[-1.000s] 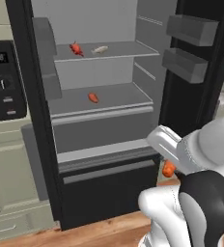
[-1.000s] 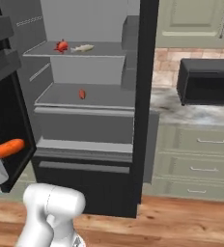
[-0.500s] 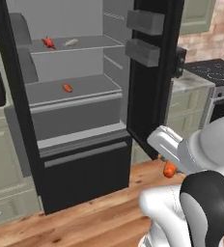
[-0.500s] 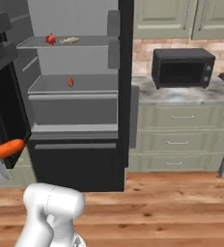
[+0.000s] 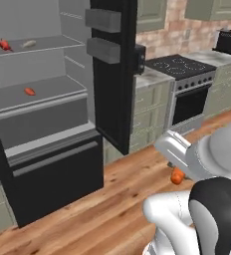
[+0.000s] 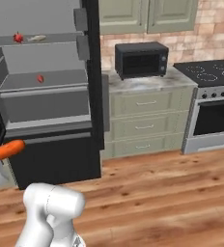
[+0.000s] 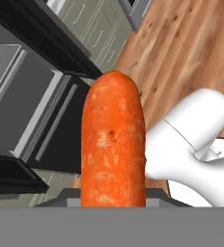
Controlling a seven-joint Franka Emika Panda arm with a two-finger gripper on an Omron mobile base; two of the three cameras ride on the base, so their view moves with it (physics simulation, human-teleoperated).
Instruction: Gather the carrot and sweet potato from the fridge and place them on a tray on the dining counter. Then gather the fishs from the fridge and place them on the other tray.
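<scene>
Carrot (image 7: 113, 144) fills the centre of my hand view, clamped in my gripper (image 7: 113, 193), held low and clear of the open fridge (image 5: 53, 164) for carrying to the tray.

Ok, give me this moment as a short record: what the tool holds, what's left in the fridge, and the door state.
tool: shut on the carrot
fridge: doors open
upper shelf: red fish and pale fish
middle shelf: sweet potato
nearby: microwave on the counter, stove to its right
floor: wood planks
</scene>
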